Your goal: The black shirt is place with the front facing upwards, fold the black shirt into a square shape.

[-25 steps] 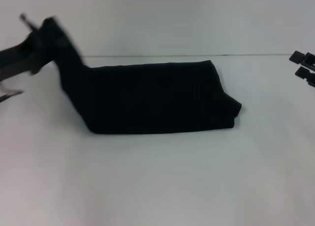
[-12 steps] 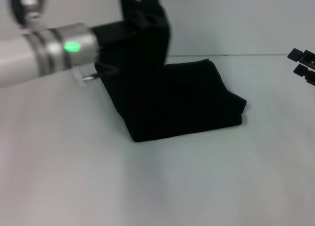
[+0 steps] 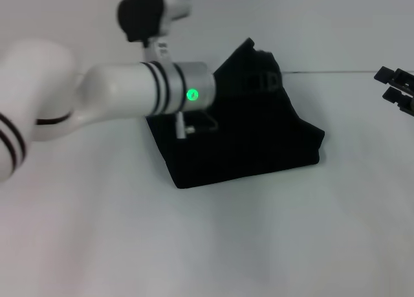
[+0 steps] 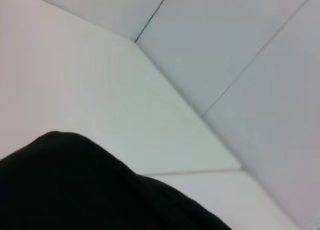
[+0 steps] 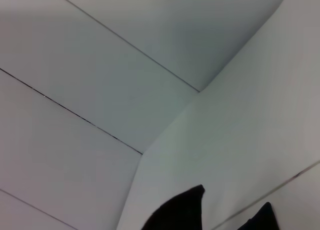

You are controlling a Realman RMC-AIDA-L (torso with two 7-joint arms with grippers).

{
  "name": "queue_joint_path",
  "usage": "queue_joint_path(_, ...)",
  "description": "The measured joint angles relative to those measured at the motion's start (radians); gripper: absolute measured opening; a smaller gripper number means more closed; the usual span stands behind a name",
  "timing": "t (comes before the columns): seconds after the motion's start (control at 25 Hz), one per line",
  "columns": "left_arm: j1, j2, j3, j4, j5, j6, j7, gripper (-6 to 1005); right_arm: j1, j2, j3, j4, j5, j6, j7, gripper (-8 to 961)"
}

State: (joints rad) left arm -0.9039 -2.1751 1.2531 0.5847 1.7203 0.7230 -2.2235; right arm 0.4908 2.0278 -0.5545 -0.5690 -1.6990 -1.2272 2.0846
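Note:
The black shirt (image 3: 259, 145) lies folded into a compact bundle on the white table (image 3: 213, 245), with no lettering showing. My left arm (image 3: 129, 93) reaches across it from the left. My left gripper (image 3: 260, 74) is shut on the shirt's left end and holds it lifted over the right half, so the cloth doubles over. Black cloth fills the lower part of the left wrist view (image 4: 75, 195). My right gripper (image 3: 396, 88) is open and empty, parked at the table's far right, apart from the shirt.
The table's back edge (image 3: 343, 72) meets a pale wall just behind the shirt. The right wrist view shows the wall and table surface, with two dark tips (image 5: 182, 210) at its lower edge.
My left gripper has swung the shirt's left end up and to the right, over the rest of the shirt. The flat part is now somewhat shorter. The right arm has not moved.

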Motion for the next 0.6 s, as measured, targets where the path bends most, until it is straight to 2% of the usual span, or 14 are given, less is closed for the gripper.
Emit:
queue_joint_path(0.08, -0.015, -0.001, 0.061, -0.003, -0.001, -0.032, 0.001, 136, 0.000, 0.000, -0.001, 0.000, 0.000, 0.001, 0.000, 744)
queue_joint_path(0.2, -0.034, 0.001, 0.128, 0.003, -0.001, -0.014, 0.001, 160, 0.000, -0.001, -0.001, 0.005, -0.001, 0.004, -0.003, 744)
queue_joint_path(0.28, -0.030, 0.003, 0.143, 0.032, -0.001, 0.024, 0.005, 176, 0.001, -0.004, -0.001, 0.013, -0.001, 0.007, -0.008, 744)
queue_joint_path(0.32, 0.004, 0.006, 0.130, 0.096, 0.000, 0.084, 0.007, 209, 0.002, -0.006, -0.002, 0.016, -0.001, 0.008, -0.010, 744)
queue_joint_path(0.36, 0.004, 0.006, 0.130, 0.096, 0.000, 0.084, 0.007, 242, 0.004, -0.007, -0.003, 0.018, -0.002, 0.009, -0.010, 743)
queue_joint_path(0.4, 0.038, 0.008, 0.108, 0.145, -0.001, 0.119, 0.007, 275, 0.004, -0.009, -0.004, 0.019, -0.002, 0.009, -0.010, 743)
queue_joint_path(0.44, 0.038, 0.008, 0.108, 0.145, -0.001, 0.119, 0.007, 308, 0.004, -0.012, -0.007, 0.020, -0.002, 0.009, -0.010, 743)
queue_joint_path(0.52, 0.184, 0.011, -0.035, 0.321, -0.017, 0.255, -0.001, 374, 0.004, -0.020, -0.019, 0.021, -0.002, 0.008, -0.008, 743)
queue_joint_path(0.6, 0.247, 0.016, -0.125, 0.366, -0.033, 0.329, -0.033, 469, 0.002, -0.033, -0.037, 0.022, -0.002, 0.005, -0.002, 743)
